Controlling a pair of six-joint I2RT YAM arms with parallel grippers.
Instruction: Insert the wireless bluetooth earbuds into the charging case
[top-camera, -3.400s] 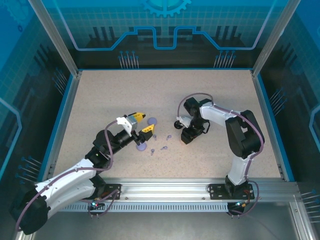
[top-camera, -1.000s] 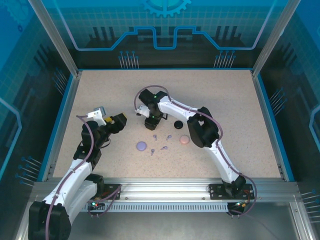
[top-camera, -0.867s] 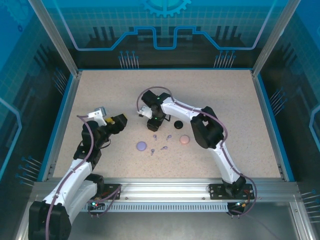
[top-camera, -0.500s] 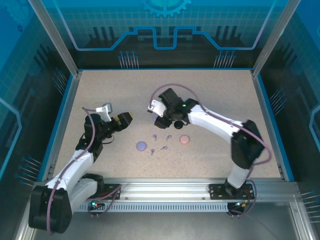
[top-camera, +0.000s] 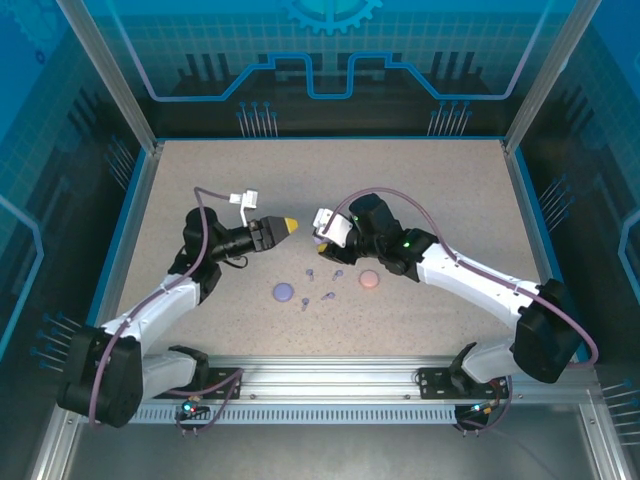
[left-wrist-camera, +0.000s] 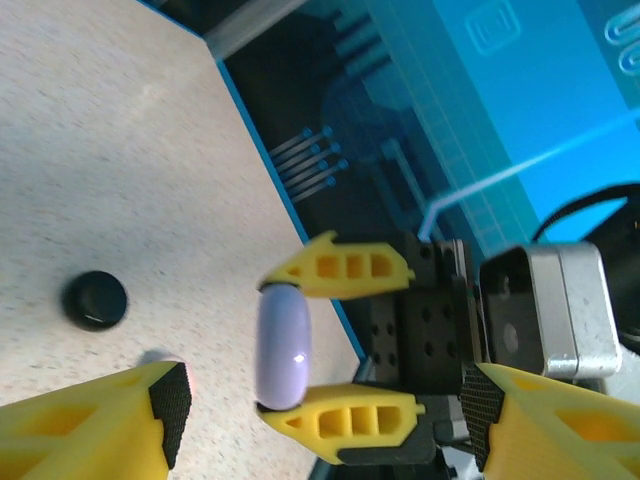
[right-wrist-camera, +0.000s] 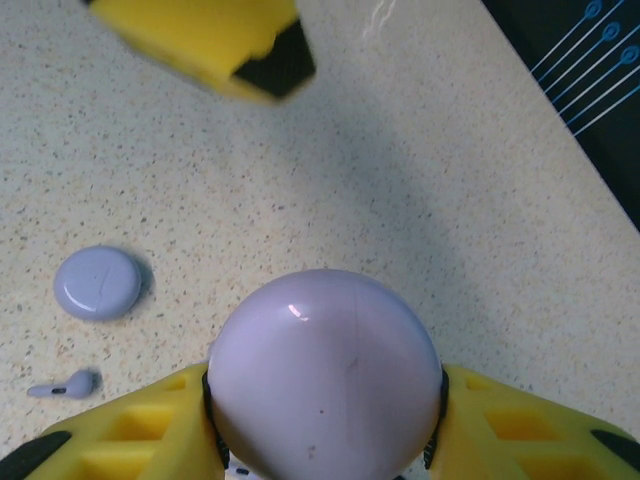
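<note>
Over the speckled tabletop, holds left gripper spread wide, pinches a lavender round case in right gripper.

Four lavender earbuds — four round cases

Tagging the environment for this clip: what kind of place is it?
Probably an enclosed lab robot cell: a blue-rimmed speckled tabletop, aluminium frame posts and printed blue panels walling it in.
</note>
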